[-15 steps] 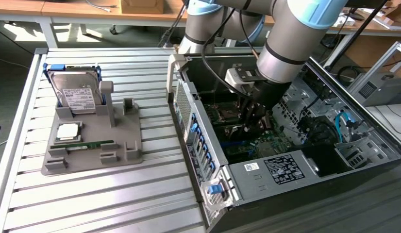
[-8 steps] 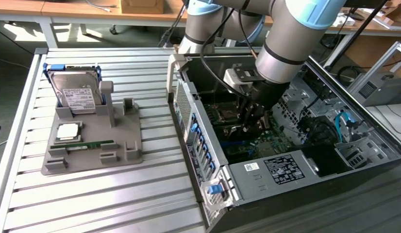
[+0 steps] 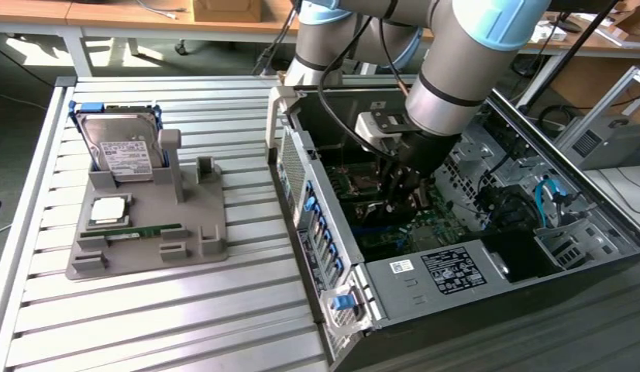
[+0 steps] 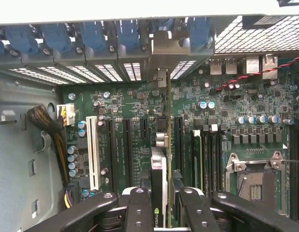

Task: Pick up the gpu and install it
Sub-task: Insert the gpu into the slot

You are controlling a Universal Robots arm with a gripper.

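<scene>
A: Start at the fingers [image 4: 140, 205]. What are they doing?

B: In the wrist view the two dark fingers are clenched on the gpu [image 4: 159, 183], which stands on edge between them, low in the centre of the frame. The gripper [image 3: 400, 203] sits deep inside the open computer case [image 3: 424, 271], right of centre in the exterior view.

A: So the pick-up is finished?

B: I'd judge so. The card is off the grey holder [image 3: 144, 232] at the left of the exterior view and down over the motherboard [image 4: 130, 121]. Its silvery bracket [image 4: 161, 53] lines up with a rear opening among the blue slot latches [image 4: 91, 36], top centre of the wrist frame. Whether it is fully seated in its slot I cannot tell; letting go is still left.

A: What remains on the holder?

B: The hard drive [image 3: 118, 147], standing upright, the silver CPU, and the green memory stick [image 3: 134, 230], lying flat, all three over the slatted tabletop [image 3: 175, 310].

A: Any writing?

B: A small green logo mark on the card's edge at the bottom of the wrist frame, white labels on the drive and on the case's power supply [image 3: 444, 271]; only the word NVIDIA on the card is legible.
</scene>
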